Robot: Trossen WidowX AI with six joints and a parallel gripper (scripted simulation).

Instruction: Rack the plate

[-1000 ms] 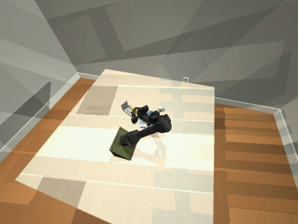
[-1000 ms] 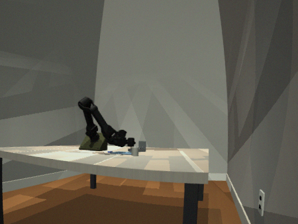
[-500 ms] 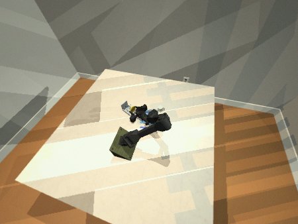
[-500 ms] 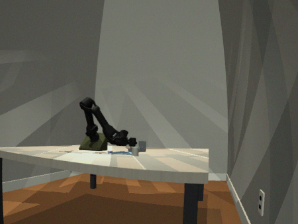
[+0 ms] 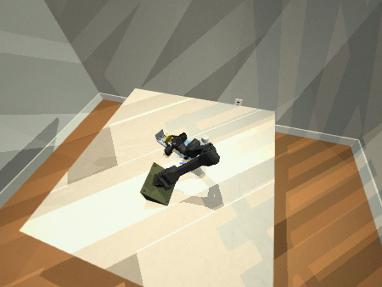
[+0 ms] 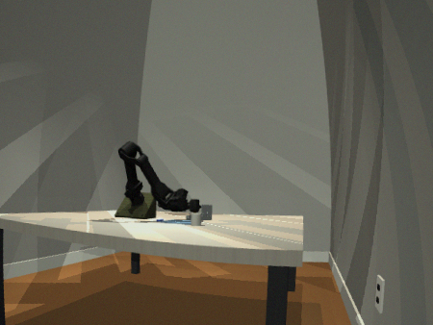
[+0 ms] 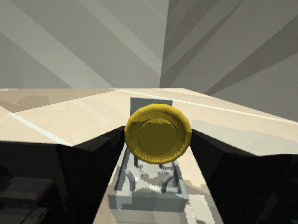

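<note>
The yellow plate (image 5: 169,138) (image 7: 158,142) is upright between the fingers of my gripper (image 5: 171,140) (image 7: 157,131), which is shut on its left and right edges. Its round face is turned to the wrist camera. The grey dish rack (image 5: 160,135) (image 6: 207,212) (image 7: 148,202) stands on the table, just beyond and below the plate in the wrist view. It has a flat back panel and curved rails in a low tray. The plate hides part of the back panel and the rear rails. The gap between plate and rails cannot be told.
A whitish cylinder (image 5: 205,139) (image 6: 196,219) stands on the table (image 5: 106,212) (image 6: 231,240) near the arm. A light blue flat thing lies partly under the arm, with a small blue item (image 5: 182,163) near it. The arm's base sits on an olive green block (image 5: 156,196) (image 6: 146,204).
</note>
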